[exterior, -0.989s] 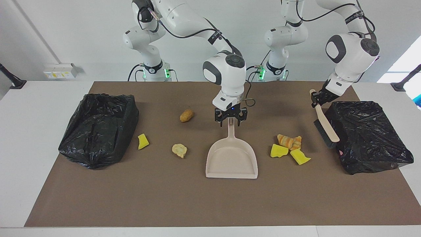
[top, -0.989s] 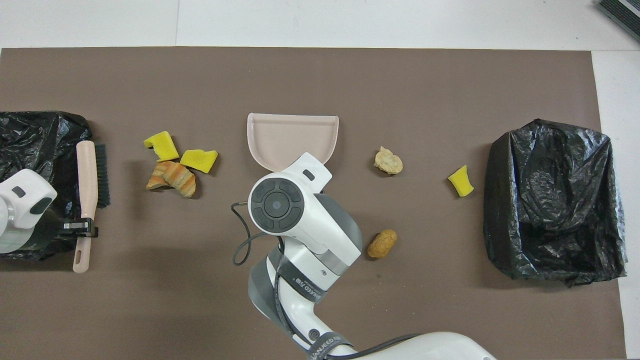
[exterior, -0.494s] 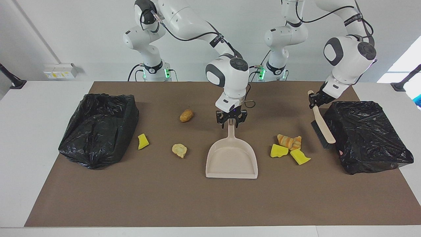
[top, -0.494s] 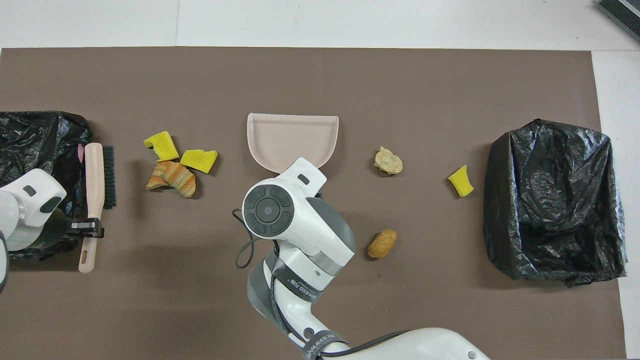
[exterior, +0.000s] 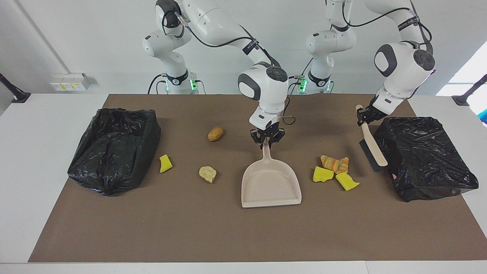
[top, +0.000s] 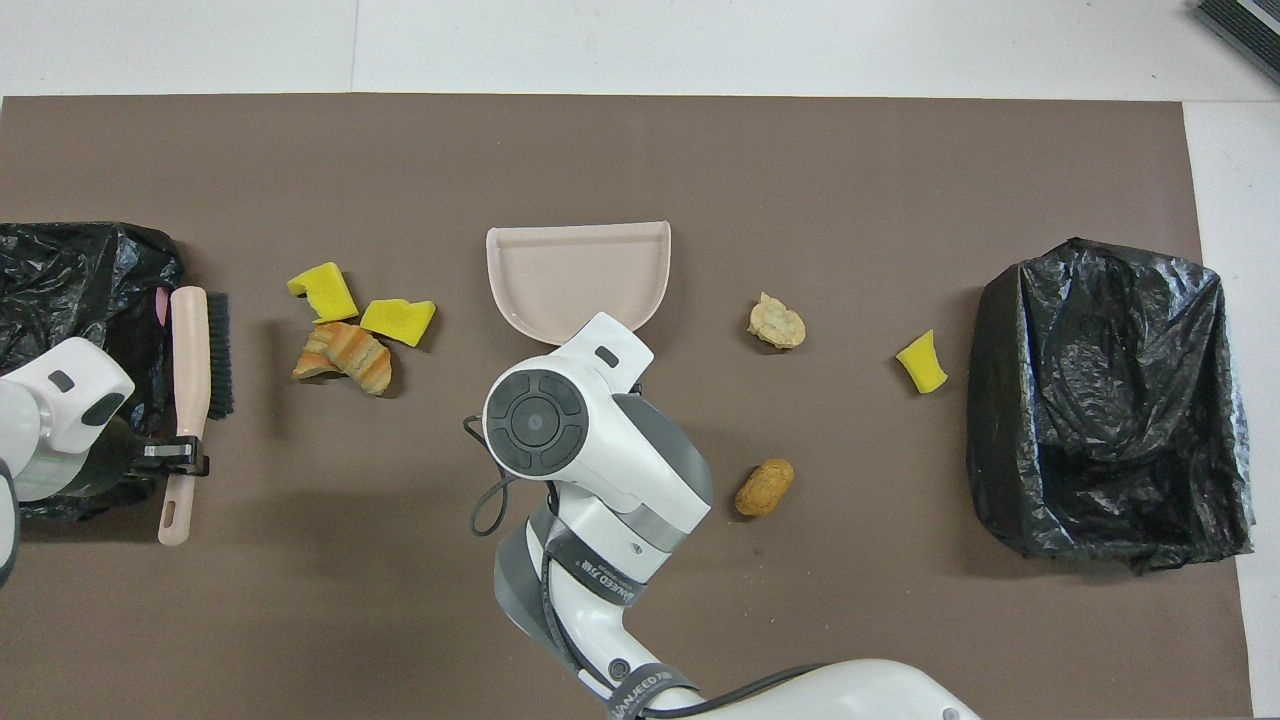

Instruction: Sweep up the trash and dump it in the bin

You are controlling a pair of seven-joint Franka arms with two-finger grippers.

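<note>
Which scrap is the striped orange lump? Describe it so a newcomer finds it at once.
Start at the black bin bag at the left arm's end of the table, where the left gripper holds the brush. Between that brush and the dustpan lie three scraps. The striped orange lump is the one nearest the robots, touching two plain yellow sponge chunks.

Six scraps of trash lie on the brown surface. In the overhead view, two yellow sponge chunks point(top: 321, 290) point(top: 398, 320) and a striped orange bread lump point(top: 345, 356) cluster at 9 o'clock (touching or nearly so). A pale tan lump point(top: 776, 322) and a third yellow chunk point(top: 921, 361) lie at 3 o'clock; a brown lump point(top: 764, 487) lies at 4 o'clock.
</note>
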